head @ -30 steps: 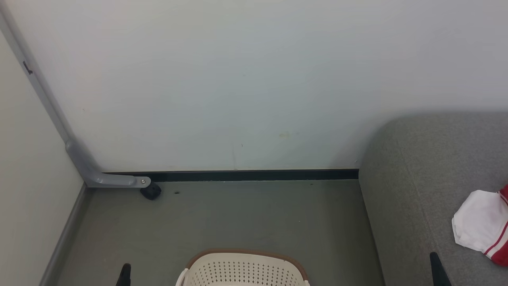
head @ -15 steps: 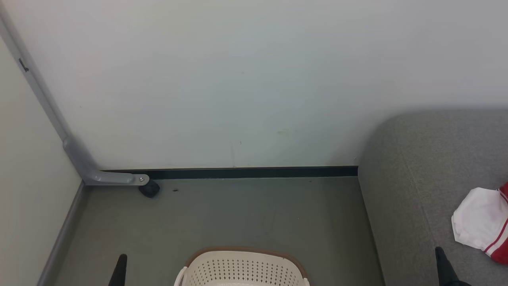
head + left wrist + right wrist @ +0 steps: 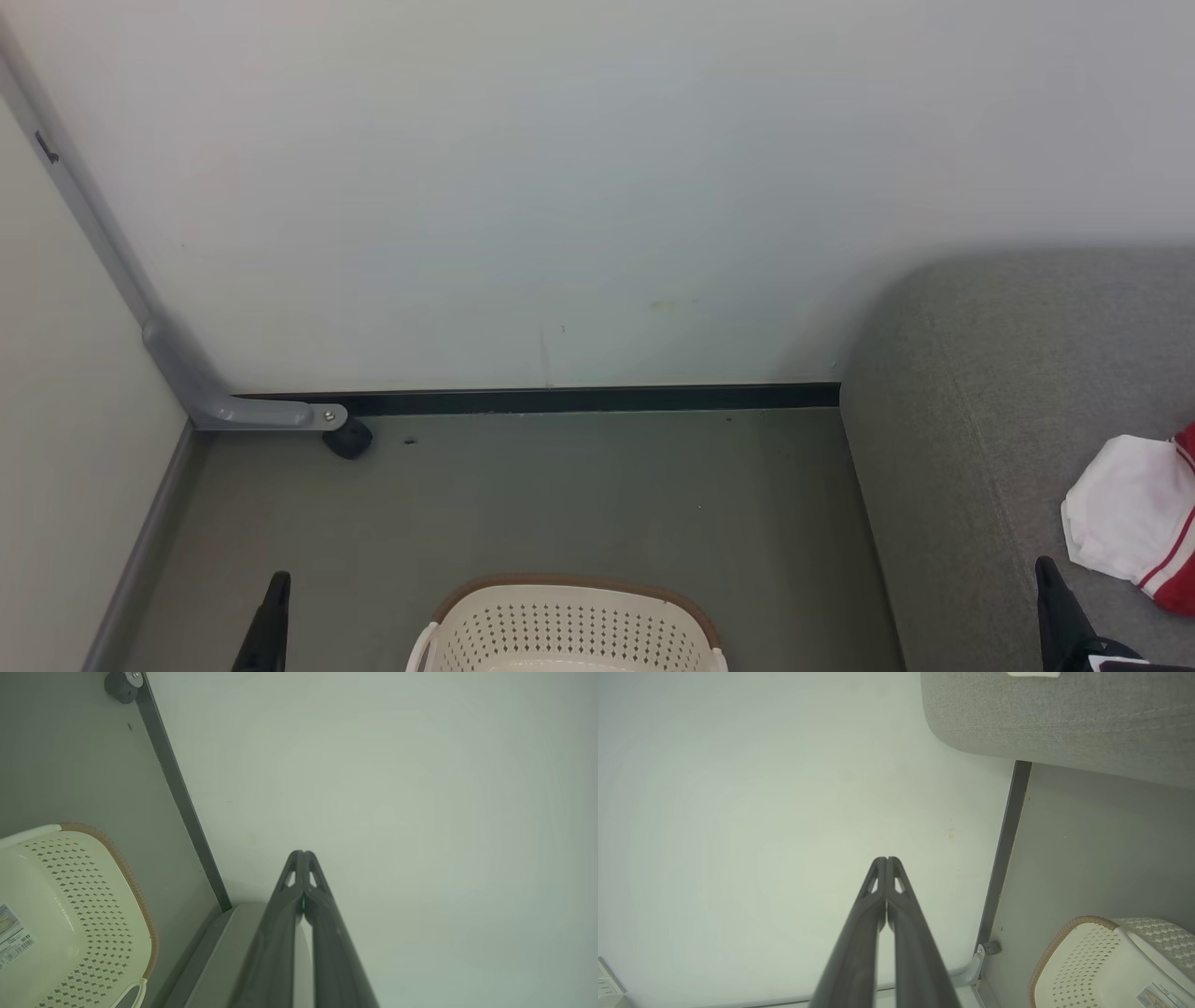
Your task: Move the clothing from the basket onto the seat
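Presently, your left gripper (image 3: 302, 855) has its two fingers pressed together, tips meeting, with nothing between them. Your right gripper (image 3: 886, 860) stands the same: closed and holding nothing. Both point at the pale wall (image 3: 597, 187). In the head view the left one rises at the bottom edge over the floor (image 3: 560, 495), to the left of the basket (image 3: 569, 623) and apart from it. The right one rises over the front of the seat (image 3: 971, 401), near the clothing (image 3: 1125, 509) but not touching it.

Writing: you will find one white sticker (image 3: 11, 939) with a barcode on the smooth, unperforated part of the basket. Its print is too small to read. The right wrist view shows a sticker on the basket as well, equally unreadable.

Clothing: it lies on the seat at the right edge of the head view, which cuts it off. It is a crumpled white panel with red-and-white striped trim and a red patch beside it. It is well apart from the basket.

Basket: cream, pierced with rows of small holes, with a brown rim and a white handle. It stands on the floor between your grippers, left of the seat.

Surroundings: the seat is grey fabric with a rounded corner. A dark skirting (image 3: 597, 399) runs along the foot of the wall. A grey bracket (image 3: 233, 411) sits in the left corner.
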Tool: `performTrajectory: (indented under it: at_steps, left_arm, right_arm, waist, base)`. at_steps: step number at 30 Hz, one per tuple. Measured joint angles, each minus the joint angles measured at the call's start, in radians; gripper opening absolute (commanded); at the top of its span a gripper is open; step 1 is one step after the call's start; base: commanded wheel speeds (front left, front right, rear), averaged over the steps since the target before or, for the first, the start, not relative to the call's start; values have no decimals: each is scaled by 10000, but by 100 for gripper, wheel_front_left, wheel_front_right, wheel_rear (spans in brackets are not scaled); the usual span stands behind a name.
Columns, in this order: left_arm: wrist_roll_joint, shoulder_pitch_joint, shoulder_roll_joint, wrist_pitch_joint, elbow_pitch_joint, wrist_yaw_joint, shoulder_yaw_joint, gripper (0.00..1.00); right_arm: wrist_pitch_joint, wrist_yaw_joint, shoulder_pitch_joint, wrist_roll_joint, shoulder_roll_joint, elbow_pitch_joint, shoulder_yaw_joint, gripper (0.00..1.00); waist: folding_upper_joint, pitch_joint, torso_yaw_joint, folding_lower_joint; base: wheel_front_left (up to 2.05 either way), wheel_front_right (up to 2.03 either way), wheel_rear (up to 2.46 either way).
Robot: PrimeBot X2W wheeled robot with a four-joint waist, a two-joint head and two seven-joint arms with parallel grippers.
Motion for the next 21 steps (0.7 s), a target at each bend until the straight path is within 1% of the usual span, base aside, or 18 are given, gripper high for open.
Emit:
performTrajectory:
  at_steps: [3, 21]
  left_arm:
    - [-188, -70, -12, 86, -23, -73, 31, 0]
    - [-326, -133, -29, 86, -44, -73, 33, 0]
  right_arm:
    - [77, 2, -7, 284, 0, 4, -59, 0]
    - [77, 12, -8, 290, 2, 4, -63, 0]
  waist:
    - [0, 11, -4, 0]
    - [0, 11, -4, 0]
  base:
    - [0, 0, 0]
    - [0, 0, 0]
